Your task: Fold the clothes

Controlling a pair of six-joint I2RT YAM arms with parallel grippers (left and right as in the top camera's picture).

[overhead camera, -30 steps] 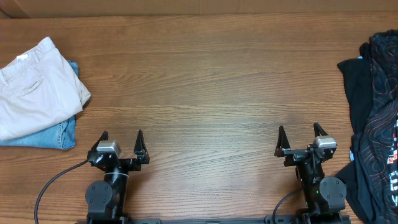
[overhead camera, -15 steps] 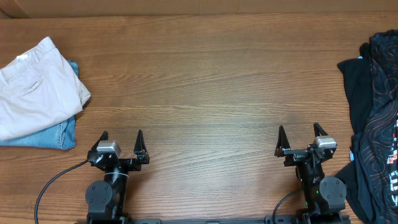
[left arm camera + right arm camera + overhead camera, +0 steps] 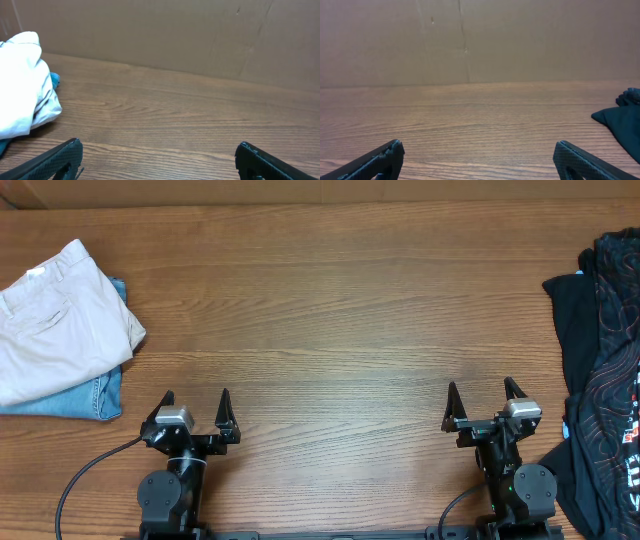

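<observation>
Shorts (image 3: 50,320) atop denim (image 3: 95,398), far left | black garments (image 3: 600,370) far right | both jaws spread

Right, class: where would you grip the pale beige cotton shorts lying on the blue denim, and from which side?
Probably the rounded folded corner of the pale beige cotton shorts facing the middle of the wooden table. It bulges past the blue denim piece underneath onto bare wood, so it could be pinched alone. Come from the middle side with the open left gripper, the nearer one.
</observation>
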